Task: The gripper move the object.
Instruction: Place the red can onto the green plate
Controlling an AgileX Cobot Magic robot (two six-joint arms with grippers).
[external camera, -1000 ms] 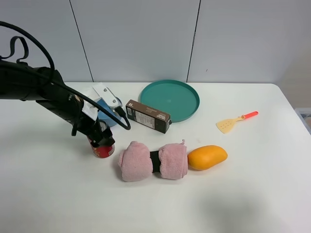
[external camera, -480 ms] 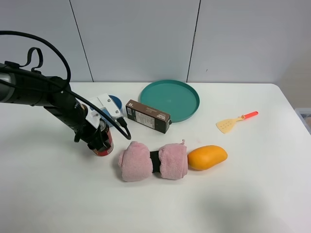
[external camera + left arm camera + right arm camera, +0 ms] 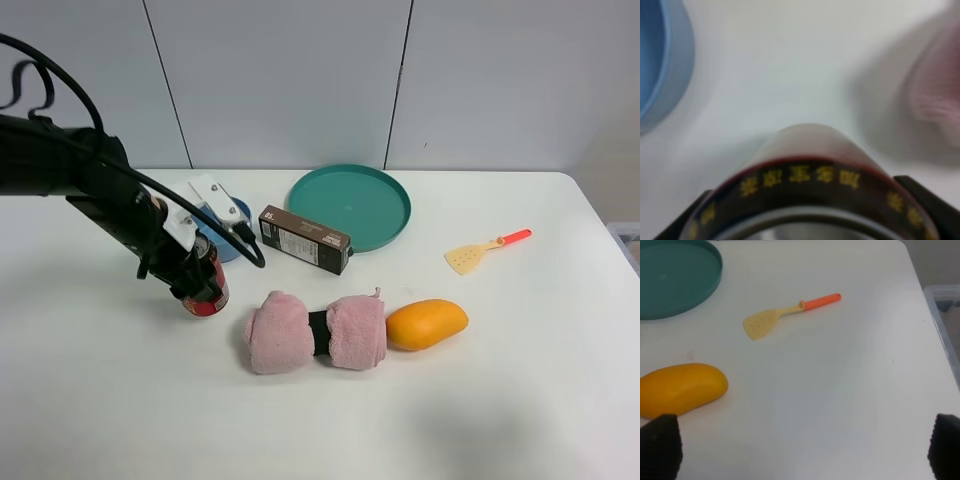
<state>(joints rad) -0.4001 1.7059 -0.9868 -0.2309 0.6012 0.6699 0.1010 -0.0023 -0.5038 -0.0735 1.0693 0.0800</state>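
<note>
The red drink can (image 3: 208, 291) with a silver top sits between the fingers of my left gripper (image 3: 197, 277), left of the table's middle. The gripper is shut on it and holds it slightly tilted, at or just above the table. In the left wrist view the can (image 3: 805, 165) fills the lower frame, showing a dark band with gold characters, with the left gripper (image 3: 800, 222) closed around it. My right gripper (image 3: 802, 447) is open and empty over the table's right side; it is out of the exterior view.
A blue bowl (image 3: 228, 238) and a dark brown box (image 3: 305, 239) lie behind the can. A pink towel roll (image 3: 315, 332) and a mango (image 3: 426, 323) lie to its right. A teal plate (image 3: 350, 205) and a yellow spatula (image 3: 487, 250) lie farther back right.
My left gripper has closed on the can. Nothing else has moved.
</note>
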